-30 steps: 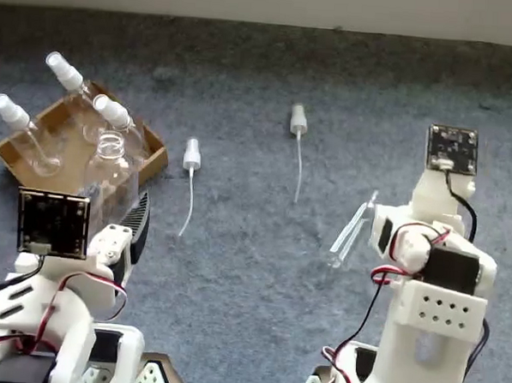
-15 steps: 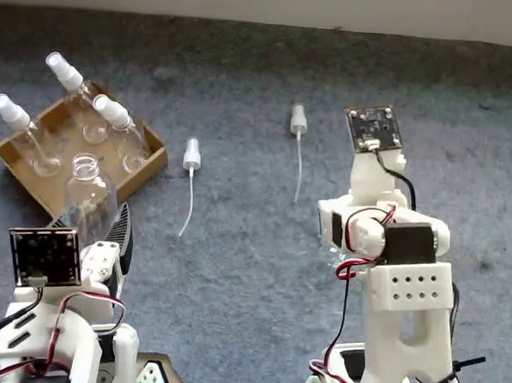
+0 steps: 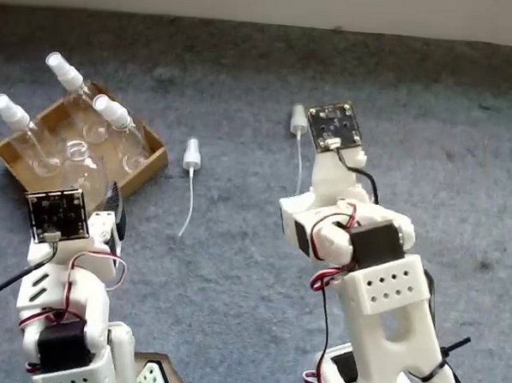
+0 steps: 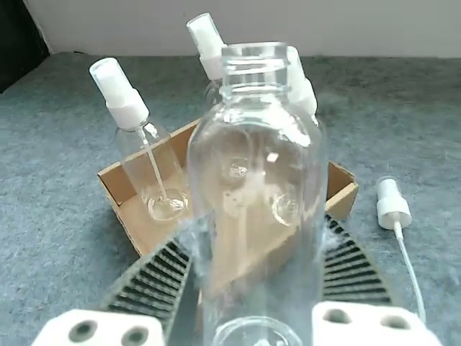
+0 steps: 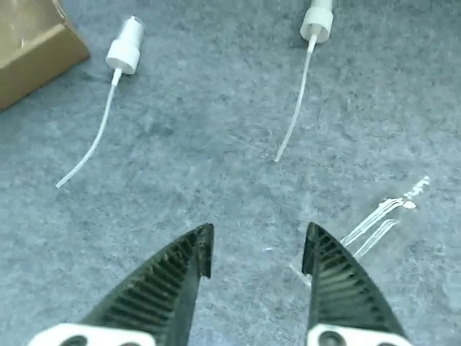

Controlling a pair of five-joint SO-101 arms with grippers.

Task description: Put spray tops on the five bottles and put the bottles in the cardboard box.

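Left wrist view: bottle (image 4: 259, 144) in claw (image 4: 256, 234)

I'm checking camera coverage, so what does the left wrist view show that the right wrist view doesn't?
Left wrist only: the uncapped bottle gripped in the left end effector, and capped bottles in the cardboard box. Right wrist only: the open right end effector and the farther spray top. Both: that box and the nearer spray top lying beside it.
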